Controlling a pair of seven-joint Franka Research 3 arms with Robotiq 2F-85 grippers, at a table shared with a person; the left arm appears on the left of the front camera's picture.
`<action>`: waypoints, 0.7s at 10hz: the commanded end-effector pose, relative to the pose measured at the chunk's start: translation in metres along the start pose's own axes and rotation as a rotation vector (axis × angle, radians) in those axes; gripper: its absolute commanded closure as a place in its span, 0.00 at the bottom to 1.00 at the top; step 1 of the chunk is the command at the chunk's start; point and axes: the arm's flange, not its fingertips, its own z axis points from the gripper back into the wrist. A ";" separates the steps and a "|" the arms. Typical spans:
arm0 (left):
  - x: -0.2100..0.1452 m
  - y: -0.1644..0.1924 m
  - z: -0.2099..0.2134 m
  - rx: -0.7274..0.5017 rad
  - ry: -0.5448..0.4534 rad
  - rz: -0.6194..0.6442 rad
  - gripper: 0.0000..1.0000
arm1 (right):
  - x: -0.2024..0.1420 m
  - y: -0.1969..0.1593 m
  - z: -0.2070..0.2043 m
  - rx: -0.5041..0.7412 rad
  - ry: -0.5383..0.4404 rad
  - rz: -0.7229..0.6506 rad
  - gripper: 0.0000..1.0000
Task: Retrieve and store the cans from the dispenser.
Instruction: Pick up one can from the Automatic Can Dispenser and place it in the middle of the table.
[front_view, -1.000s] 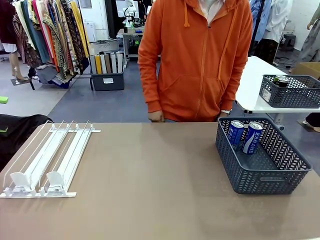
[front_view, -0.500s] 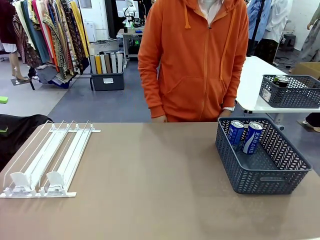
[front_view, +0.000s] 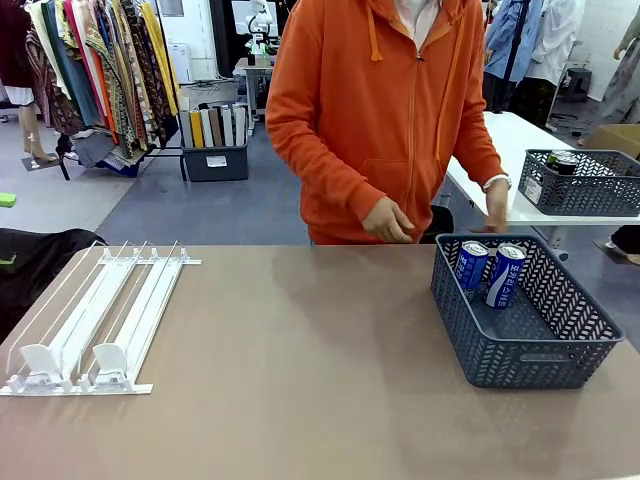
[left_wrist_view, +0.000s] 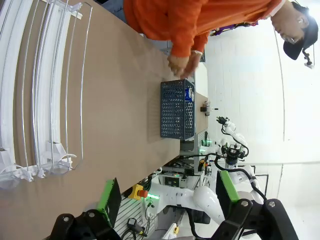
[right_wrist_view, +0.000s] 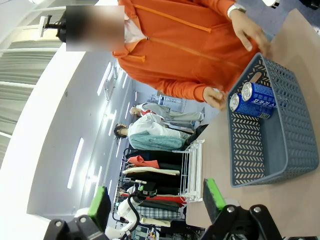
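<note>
Gleaming blue cylindrical cans (front_view: 489, 271), lattice basket (front_view: 530, 355)

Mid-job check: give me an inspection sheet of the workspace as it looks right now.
Surface: brown table, no spills seen.
Job's things: dispenser at the robot's left, lanes hold no cans; two blue cans lean in the dark grey basket at the right.
Clutter: nothing seen.
Grippers: left gripper open, holding nothing; right gripper open, holding nothing.
Cables: nothing seen on the table.
Surroundings: person in an orange hoodie at the far edge, one hand just behind the basket; second basket on a white table behind.
</note>
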 end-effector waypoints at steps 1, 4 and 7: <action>-0.001 0.000 0.003 0.003 0.009 -0.021 0.00 | 0.004 0.004 -0.002 0.020 -0.009 0.010 0.00; -0.001 0.000 0.003 0.003 0.009 -0.021 0.00 | 0.004 0.004 -0.002 0.020 -0.009 0.010 0.00; -0.001 0.000 0.003 0.003 0.009 -0.021 0.00 | 0.004 0.004 -0.002 0.020 -0.009 0.010 0.00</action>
